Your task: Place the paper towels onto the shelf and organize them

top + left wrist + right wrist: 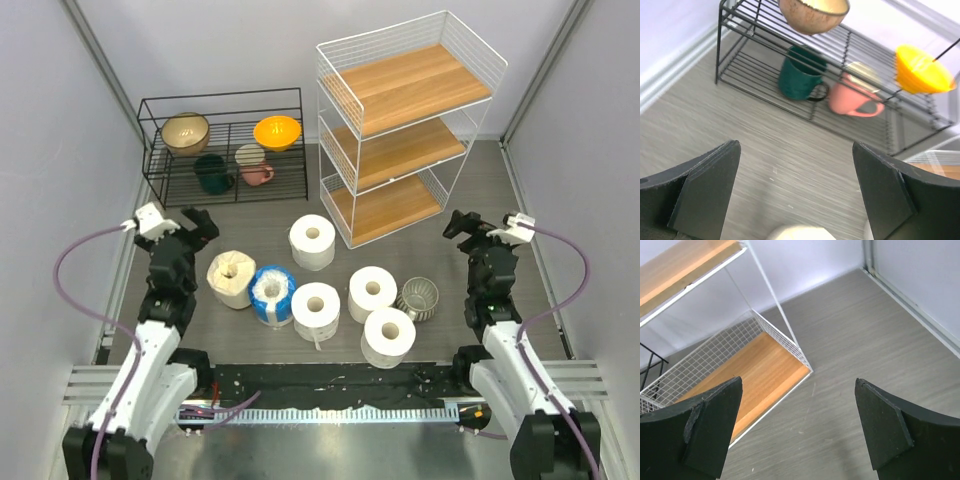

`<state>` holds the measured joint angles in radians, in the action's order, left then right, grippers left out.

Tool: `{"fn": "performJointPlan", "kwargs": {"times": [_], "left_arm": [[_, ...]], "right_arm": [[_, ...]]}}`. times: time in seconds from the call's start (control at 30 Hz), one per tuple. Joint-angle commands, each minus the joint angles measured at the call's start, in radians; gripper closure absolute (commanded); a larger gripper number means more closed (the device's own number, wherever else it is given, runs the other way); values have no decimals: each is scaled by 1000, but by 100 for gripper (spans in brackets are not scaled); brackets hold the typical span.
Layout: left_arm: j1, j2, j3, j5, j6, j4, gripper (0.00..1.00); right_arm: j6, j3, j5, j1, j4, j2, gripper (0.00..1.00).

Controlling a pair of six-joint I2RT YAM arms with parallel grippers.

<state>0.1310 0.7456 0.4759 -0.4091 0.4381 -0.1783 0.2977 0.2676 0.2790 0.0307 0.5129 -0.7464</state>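
Observation:
Several paper towel rolls stand on end on the grey floor in the top view: white ones [312, 242] [316, 310] [372, 292] [389, 336], a cream-beige one [231, 278] and a blue-and-white wrapped one [271, 293]. The white wire shelf [405, 125] with three wooden boards stands at the back right, its boards bare. My left gripper [200, 225] is open and empty, just behind the cream roll, whose top edge shows in the left wrist view [797, 233]. My right gripper [460, 225] is open and empty, right of the shelf's bottom board [750, 375].
A low black wire rack [225, 150] at the back left holds bowls and mugs, a green mug [800, 80] and a pink mug [855, 100] among them. A grey ribbed cup [418, 297] stands right of the rolls. Walls close in on both sides.

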Motion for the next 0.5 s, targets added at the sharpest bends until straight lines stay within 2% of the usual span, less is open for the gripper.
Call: {"fn": "performJointPlan", "kwargs": {"times": [0.0, 0.07, 0.17, 0.33, 0.47], "left_arm": [[4, -161, 6, 27, 212, 249, 0], [4, -216, 15, 58, 246, 309, 0], [4, -213, 67, 110, 277, 404, 0], [2, -129, 207, 187, 269, 572, 0], [2, -77, 268, 285, 258, 612, 0]], "right_arm": [[105, 206, 118, 3, -397, 48, 0], [145, 261, 121, 3, -506, 32, 0], [193, 379, 74, 2, -670, -37, 0], [210, 493, -111, 2, -764, -94, 0], [234, 513, -127, 2, -849, -79, 0]]}}
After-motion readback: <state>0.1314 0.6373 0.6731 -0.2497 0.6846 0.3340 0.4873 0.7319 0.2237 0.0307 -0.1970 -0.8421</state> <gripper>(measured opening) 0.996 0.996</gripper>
